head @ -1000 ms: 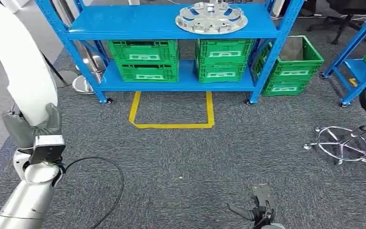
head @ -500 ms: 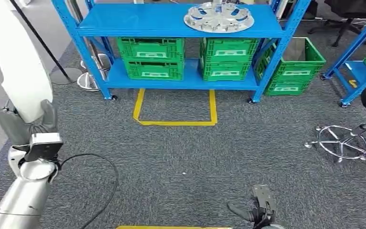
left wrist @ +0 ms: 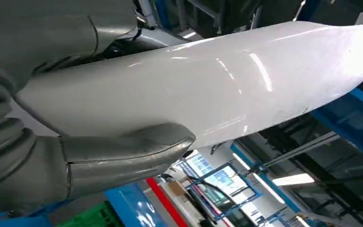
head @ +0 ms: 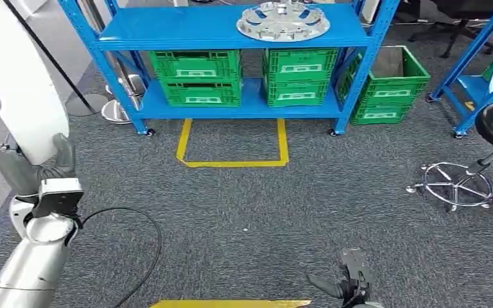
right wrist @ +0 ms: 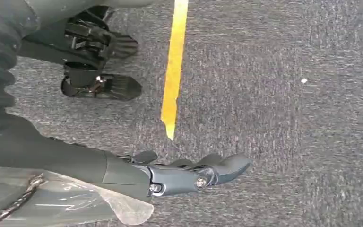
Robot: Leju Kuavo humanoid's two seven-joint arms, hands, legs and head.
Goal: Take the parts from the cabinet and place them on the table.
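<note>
My left hand (head: 24,176) grips the lower end of a long, glossy white curved panel (head: 19,83), which rises up the left side of the head view. In the left wrist view the thumb (left wrist: 123,153) presses on the white panel (left wrist: 227,80). A silver wheel cover (head: 282,20) lies on the top shelf of the blue cabinet (head: 186,33), far ahead of both hands. My right hand (head: 348,285) hangs low over the carpet; in the right wrist view it (right wrist: 189,175) holds nothing and its fingers are stretched out.
Green crates (head: 196,77) fill the lower shelf, and another green crate (head: 388,86) stands on the floor beside the cabinet. A yellow tape square (head: 231,144) marks the carpet. A black stool (head: 481,160) and a second blue rack (head: 481,58) stand right. A black cable (head: 135,244) loops near my left arm.
The whole picture has shifted as the camera moved; a yellow tape line has come into view at the bottom edge. My left hand still holds the white panel and my right hand hangs as before.
</note>
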